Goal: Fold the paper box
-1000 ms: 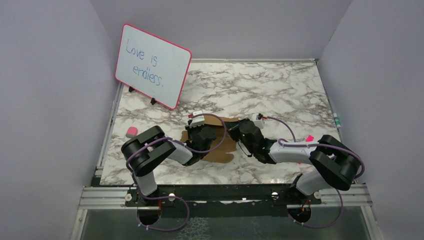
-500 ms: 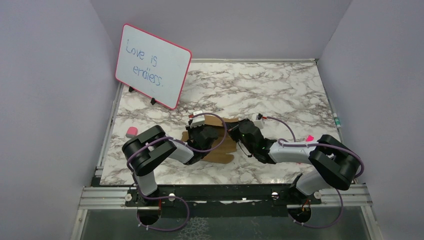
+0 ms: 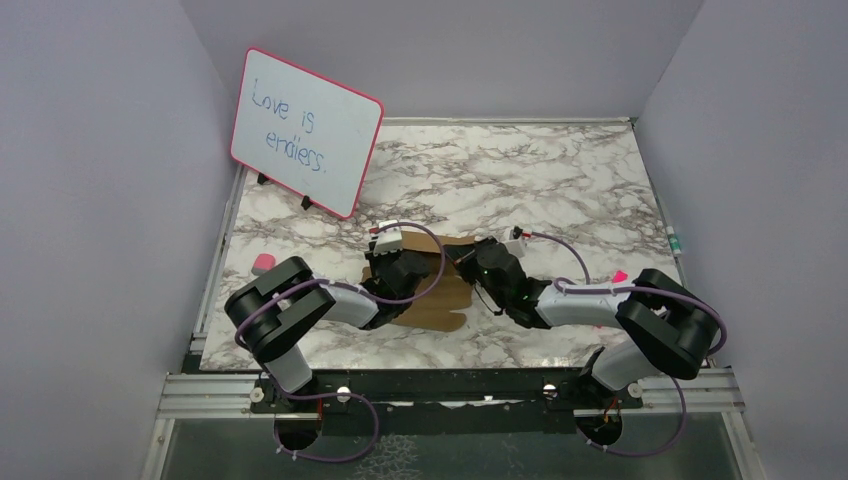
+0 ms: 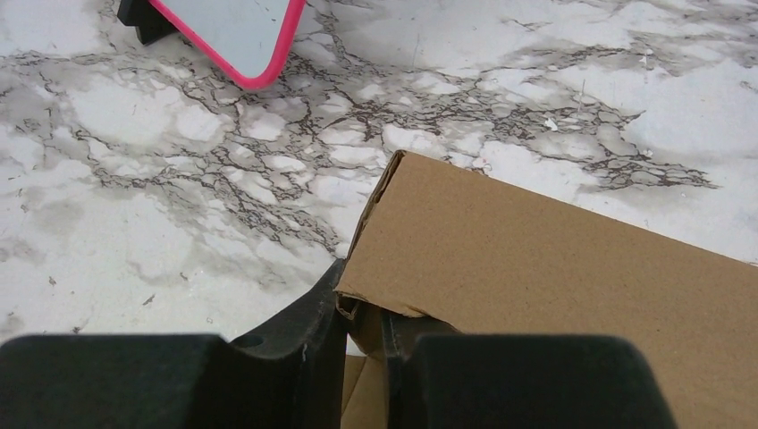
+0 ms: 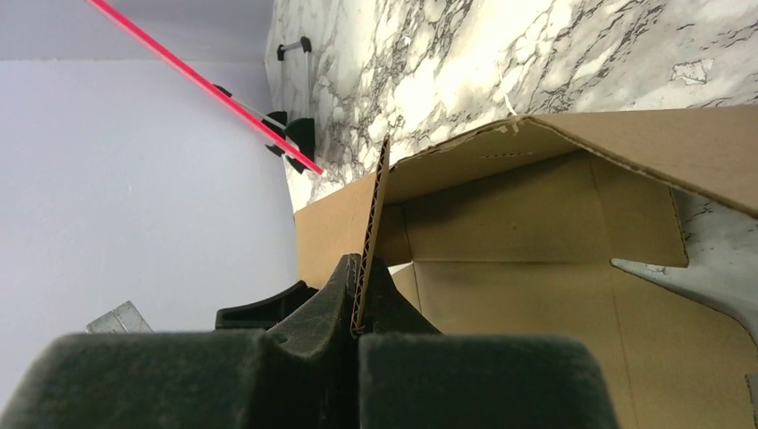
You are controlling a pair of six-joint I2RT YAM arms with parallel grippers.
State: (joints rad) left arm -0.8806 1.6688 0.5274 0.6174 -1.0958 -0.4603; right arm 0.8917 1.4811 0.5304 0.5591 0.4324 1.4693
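The paper box (image 3: 440, 303) is a brown corrugated sheet, partly folded, lying in the middle of the marble table (image 3: 560, 180). In the left wrist view a raised wall of the box (image 4: 554, 277) stands over my left gripper (image 4: 362, 302). Its jaws are a little apart, with the wall's frayed lower corner in the narrow gap. My right gripper (image 5: 360, 268) is shut on the edge of an upright flap of the box (image 5: 536, 268), whose fluted edge shows between the fingers. From above, both grippers (image 3: 412, 264) (image 3: 470, 262) meet over the box's far part.
A pink-framed whiteboard (image 3: 305, 130) with blue writing stands at the back left, its corner also in the left wrist view (image 4: 228, 31). A small pink object (image 3: 263, 264) lies near the left edge, and another (image 3: 619, 277) by the right arm. Grey walls close in the table.
The left arm has drawn back a little to the left and its jaws have parted slightly. The right gripper has hardly moved, still clamped on the flap.
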